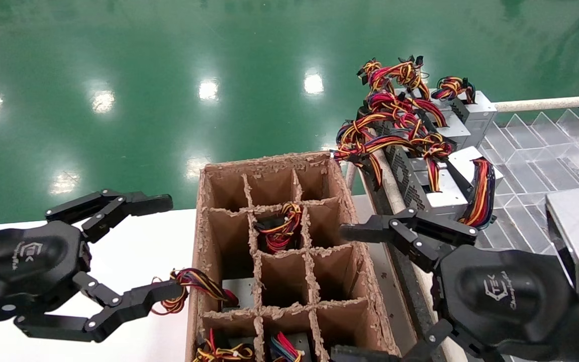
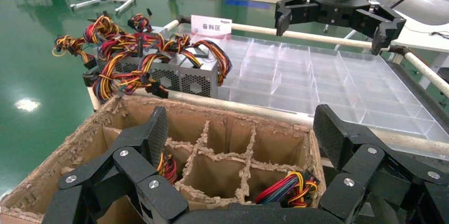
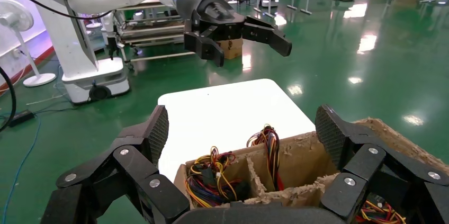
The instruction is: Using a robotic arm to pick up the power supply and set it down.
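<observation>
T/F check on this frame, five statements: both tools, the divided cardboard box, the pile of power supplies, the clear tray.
1. The left tool is open and empty. True.
2. The right tool grips a silver-grey metal power supply. False: it is open, holding nothing.
3. The brown cardboard box with dividers already holds wired units in some cells. True.
4. The silver-grey power supplies with red, yellow and black wires are piled left of the box. False: they lie on its right.
5. The clear plastic divided tray is full. False: its visible compartments look empty.
</observation>
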### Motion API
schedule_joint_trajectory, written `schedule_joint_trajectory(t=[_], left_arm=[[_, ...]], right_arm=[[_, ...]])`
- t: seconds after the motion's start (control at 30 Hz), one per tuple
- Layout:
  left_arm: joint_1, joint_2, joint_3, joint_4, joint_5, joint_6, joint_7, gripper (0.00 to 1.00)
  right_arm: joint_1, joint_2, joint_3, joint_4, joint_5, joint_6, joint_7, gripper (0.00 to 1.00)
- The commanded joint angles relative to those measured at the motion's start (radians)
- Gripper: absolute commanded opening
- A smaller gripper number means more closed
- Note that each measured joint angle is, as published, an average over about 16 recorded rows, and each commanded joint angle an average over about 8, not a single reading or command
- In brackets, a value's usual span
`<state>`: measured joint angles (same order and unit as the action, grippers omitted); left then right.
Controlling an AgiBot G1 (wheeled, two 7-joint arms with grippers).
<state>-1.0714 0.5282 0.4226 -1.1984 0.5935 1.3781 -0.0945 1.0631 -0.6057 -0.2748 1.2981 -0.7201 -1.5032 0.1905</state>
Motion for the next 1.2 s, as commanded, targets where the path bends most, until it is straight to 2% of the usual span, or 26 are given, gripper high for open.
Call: schedule_joint_trajectory(t=[0.03, 1.2], left_arm=[[0.0, 0.0, 0.0, 0.0, 0.0, 0.0, 0.0, 1.0], [0.0, 0.0, 0.0, 0.0, 0.0, 0.0, 0.0, 1.0]], right_arm=[[0.003, -0.001, -0.001, -0.003, -0.003, 0.002, -0.001, 1.0], [0.012, -0.006, -0.005, -0.015, -0.011, 0.008, -0.003, 1.0]])
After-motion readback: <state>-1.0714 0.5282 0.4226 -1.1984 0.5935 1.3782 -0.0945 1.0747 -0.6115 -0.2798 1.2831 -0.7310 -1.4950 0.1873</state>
